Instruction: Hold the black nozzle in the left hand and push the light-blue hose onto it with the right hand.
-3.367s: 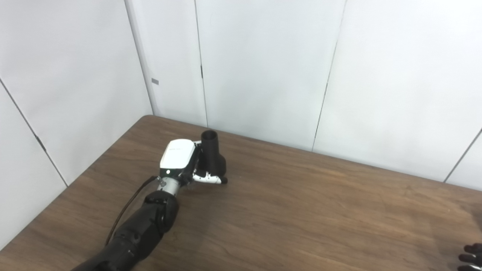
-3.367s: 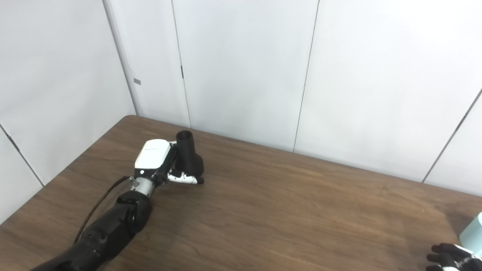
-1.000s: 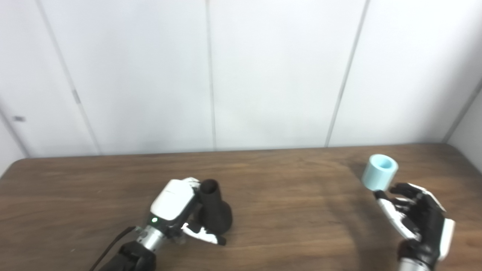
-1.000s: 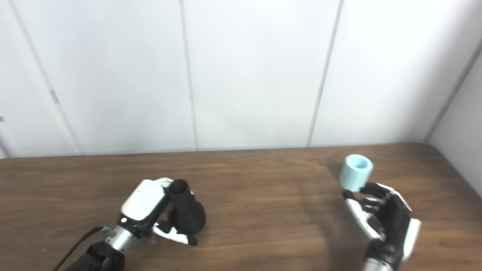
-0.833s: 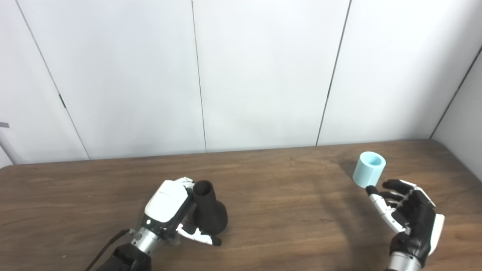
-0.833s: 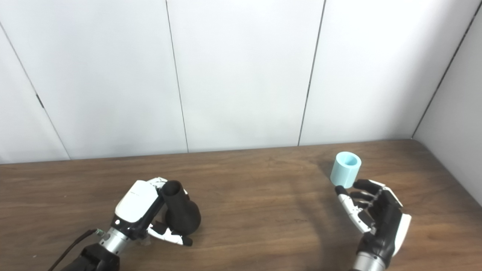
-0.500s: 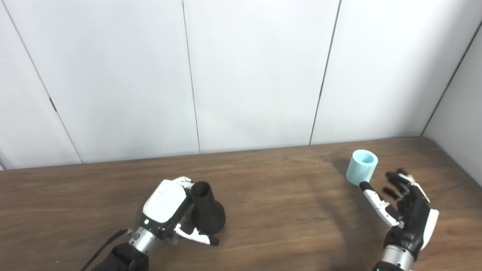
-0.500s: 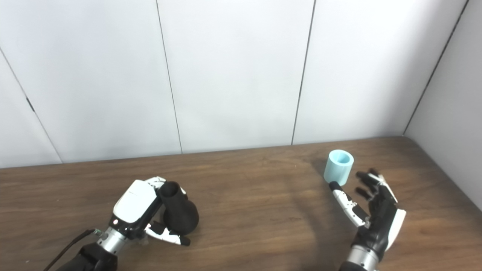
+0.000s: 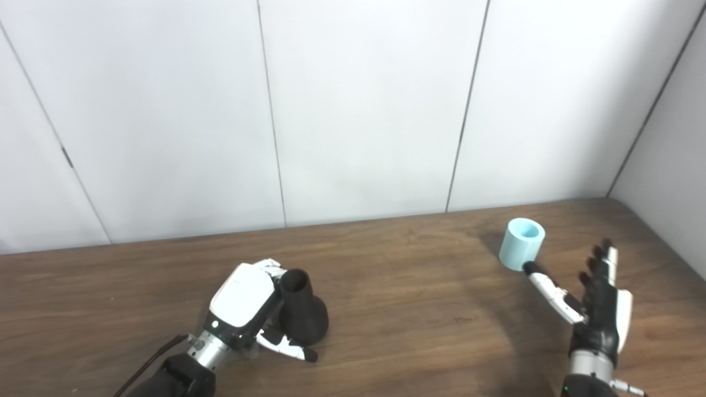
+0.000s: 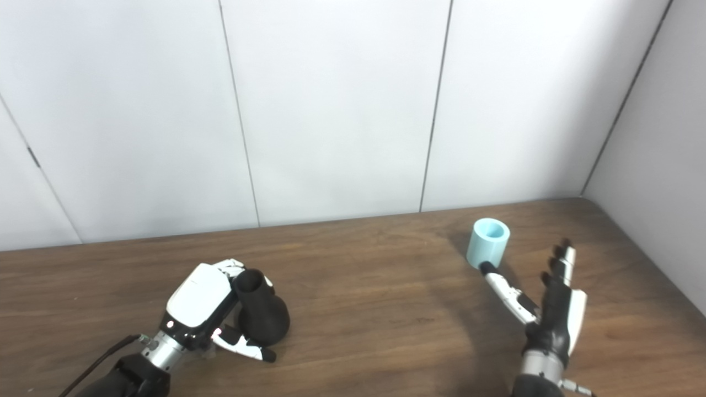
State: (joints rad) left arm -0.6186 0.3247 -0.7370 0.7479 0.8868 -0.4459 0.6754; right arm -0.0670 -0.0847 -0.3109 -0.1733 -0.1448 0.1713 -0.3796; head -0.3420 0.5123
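Observation:
The black nozzle [image 9: 301, 315] stands on the wooden table [image 9: 419, 309] at the lower left, wide base down and narrow mouth up. My left hand [image 9: 248, 309] is wrapped around it, thumb in front of the base and fingers behind. At the right stands the light-blue hose [image 9: 522, 236], a short upright tube with its opening up. My right hand [image 9: 593, 300] is open just in front of and right of it, fingers spread upward and palm turned toward the hose. Its thumb tip reaches the foot of the hose; whether they touch I cannot tell.
White wall panels [image 9: 358, 110] run along the table's far edge, and another wall [image 10: 662, 165] closes off the right side. The table's right edge [image 10: 651, 259] lies close to the right hand.
The camera has swung right since 3.4 s ago, bringing the hose into view. Over the last second my right hand opened its curled fingers and straightened them beside the hose. The left hand keeps its hold.

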